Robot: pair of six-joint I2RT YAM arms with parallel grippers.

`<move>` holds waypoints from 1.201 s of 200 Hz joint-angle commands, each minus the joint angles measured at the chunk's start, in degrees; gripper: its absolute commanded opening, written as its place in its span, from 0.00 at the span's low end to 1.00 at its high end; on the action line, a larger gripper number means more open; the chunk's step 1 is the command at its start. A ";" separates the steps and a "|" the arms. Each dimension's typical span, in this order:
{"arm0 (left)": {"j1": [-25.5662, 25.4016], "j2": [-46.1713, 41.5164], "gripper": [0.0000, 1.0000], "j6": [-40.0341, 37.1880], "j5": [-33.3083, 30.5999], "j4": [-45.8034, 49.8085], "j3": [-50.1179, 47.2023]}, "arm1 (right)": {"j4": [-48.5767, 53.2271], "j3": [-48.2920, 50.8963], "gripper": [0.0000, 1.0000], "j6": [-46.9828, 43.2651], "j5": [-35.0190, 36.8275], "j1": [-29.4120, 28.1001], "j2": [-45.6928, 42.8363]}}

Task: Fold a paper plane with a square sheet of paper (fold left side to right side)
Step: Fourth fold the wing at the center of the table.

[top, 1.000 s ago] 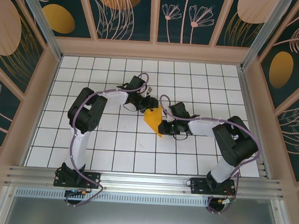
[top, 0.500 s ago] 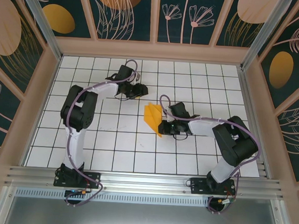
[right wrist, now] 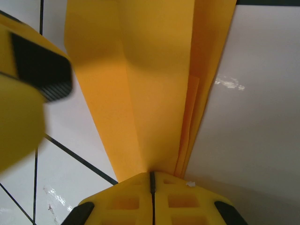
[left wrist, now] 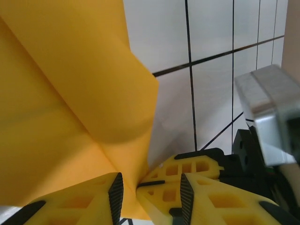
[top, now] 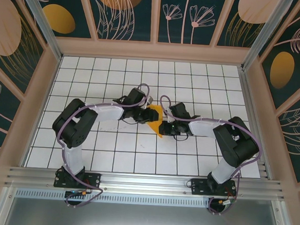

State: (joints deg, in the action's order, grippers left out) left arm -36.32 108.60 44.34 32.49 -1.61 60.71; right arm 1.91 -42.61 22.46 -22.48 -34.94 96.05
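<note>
**Item:** paper plane (top: pixel 154 121), part-folded, orange-yellow. Loc: centre of table (top: pixel 111 146), between both grippers.

**Status:** several folds in. Right wrist view shows stacked layers along one long edge; from above the outline is narrowed, w/ its point toward the near side. One flap curves up, uncreased. Judged mid-task: left-to-right fold and final flattening still to do.

**R gripper** (top: pixel 164 126): closed tight, pinching the layered end of the paper plane.

**L gripper** (left wrist: pixel 150 199): jaws apart, straddling the flap's low corner; no clamp seen.

**Edges:** flap's free edge is lifted off the table.

**Room:** grippers sit just beside each other, so it's tight there. Open tiles all round; frame walls (top: pixel 49 85) well apart.
</note>
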 commanded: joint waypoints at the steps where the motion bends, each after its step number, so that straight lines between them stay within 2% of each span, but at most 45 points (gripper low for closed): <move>1: -0.41 2.02 0.40 3.69 1.21 -4.92 0.32 | 11.27 3.15 0.09 -0.92 6.44 -0.63 3.54; 100: -2.61 6.32 0.40 5.44 3.97 -6.66 0.91 | 11.79 3.24 0.08 -1.19 7.16 -0.69 3.89; 148: -2.54 8.15 0.40 3.23 -1.49 -2.94 2.30 | 12.67 3.15 0.08 -1.45 8.06 -0.83 4.12; 240: 4.43 10.83 0.42 -1.96 -4.06 2.68 10.32 | 14.33 3.06 0.07 -1.98 9.60 -1.00 4.35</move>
State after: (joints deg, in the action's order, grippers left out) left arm -35.57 117.12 46.22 33.47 -1.21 67.81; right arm 3.14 -43.13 22.09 -20.80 -35.62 96.03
